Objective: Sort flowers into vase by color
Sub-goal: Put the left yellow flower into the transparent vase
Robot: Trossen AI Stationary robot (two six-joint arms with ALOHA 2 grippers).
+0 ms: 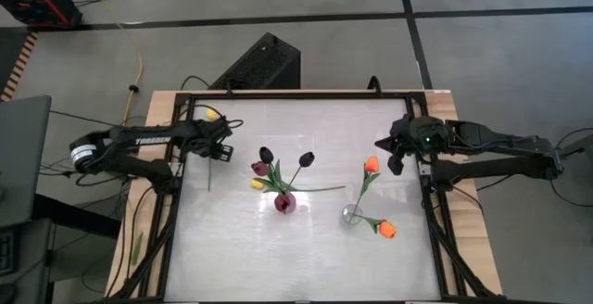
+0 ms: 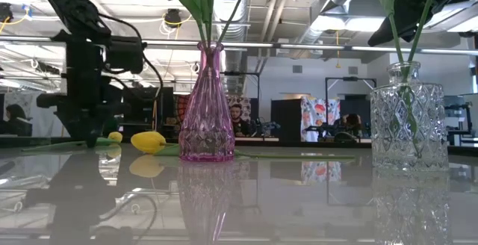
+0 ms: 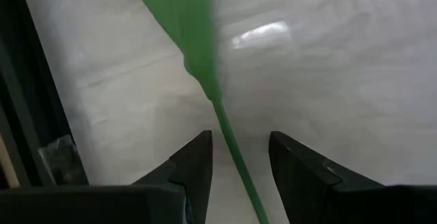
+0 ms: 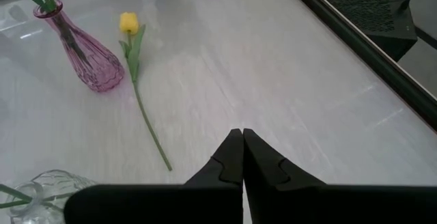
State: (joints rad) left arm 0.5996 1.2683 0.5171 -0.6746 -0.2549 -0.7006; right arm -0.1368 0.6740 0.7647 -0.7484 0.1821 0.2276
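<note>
I see two vases on the surface (image 1: 306, 258): one vase (image 1: 284, 202) holding tulips (image 1: 267, 155) left of the other vase (image 1: 352, 214). A loose tulip (image 1: 258, 183) lies beside the first; my left end effector (image 3: 239, 157) straddles another stem (image 3: 232, 149) far left.

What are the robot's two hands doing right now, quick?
Left gripper: open, fingers on either side of a green flower stem on the table, not squeezing it.
Right gripper: shut, holding nothing.

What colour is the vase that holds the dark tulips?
Pink-purple glass; the vase shows best in the low view, also in the right wrist view.
</note>
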